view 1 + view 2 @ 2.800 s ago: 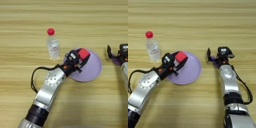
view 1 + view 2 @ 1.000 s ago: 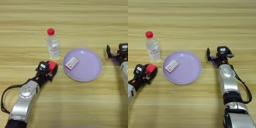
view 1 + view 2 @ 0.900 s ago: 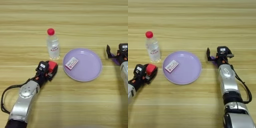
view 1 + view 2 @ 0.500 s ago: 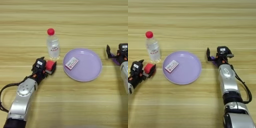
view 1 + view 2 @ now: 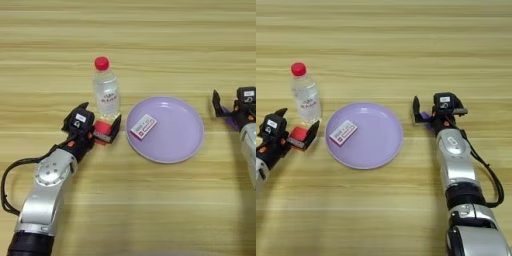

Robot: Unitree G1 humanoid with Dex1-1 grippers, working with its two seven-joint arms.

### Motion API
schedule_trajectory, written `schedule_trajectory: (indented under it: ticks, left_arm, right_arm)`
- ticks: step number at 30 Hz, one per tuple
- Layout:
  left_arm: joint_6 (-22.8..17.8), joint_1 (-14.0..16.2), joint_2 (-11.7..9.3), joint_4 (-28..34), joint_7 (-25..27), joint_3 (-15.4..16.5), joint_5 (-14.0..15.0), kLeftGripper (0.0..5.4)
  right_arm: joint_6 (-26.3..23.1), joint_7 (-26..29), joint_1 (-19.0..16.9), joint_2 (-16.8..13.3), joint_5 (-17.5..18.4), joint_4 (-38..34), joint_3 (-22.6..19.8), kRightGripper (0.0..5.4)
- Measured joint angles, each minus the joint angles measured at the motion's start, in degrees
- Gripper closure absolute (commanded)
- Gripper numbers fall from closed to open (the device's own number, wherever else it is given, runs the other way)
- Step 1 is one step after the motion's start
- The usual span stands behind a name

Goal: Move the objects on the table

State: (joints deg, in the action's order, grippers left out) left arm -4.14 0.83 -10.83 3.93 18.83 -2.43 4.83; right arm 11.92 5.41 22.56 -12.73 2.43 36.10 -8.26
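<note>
Left eye view first: your left gripper sits low on the table, just left of the purple plate and right at the foot of the water bottle. A few seconds back that same gripper was over the plate with the red cube clamped in it. Since then it has swung off the plate to the left and then come forward to the bottle. Now its two black fingers are spread apart with the cube down on the wood between them. Looks to me like a release, though I can't tell if one finger is brushing the cube. A little white card lies in the plate.

Right eye view: same story from the other side. The cube rests on the table between the splayed fingers, near the bottle and just apart from the plate rim. Your right gripper is parked right of the plate over the purple bar and hasn't budged across all the shots. It's open and doesn't actually have a grip on the bar.

So I'd call the cube move basically done. You'd just need to back the left arm out without nudging the cube or tipping the bottle, which stands very close.
</note>
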Motion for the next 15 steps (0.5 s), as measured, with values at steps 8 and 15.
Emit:
schedule_trajectory:
  ticks: [8,15]
  left_arm:
    - [0.4,-4.0,-1.1,-2.5,-1.3,2.1,-0.2,0.03]
    - [1.0,-7.7,-1.0,-7.0,-1.2,1.4,-0.5,0.03]
  right_arm:
    - [0.1,0.0,0.2,0.0,-0.1,0.4,0.1,0.0]
    - [0.1,0.0,0.5,0.0,-0.1,0.8,0.1,0.0]
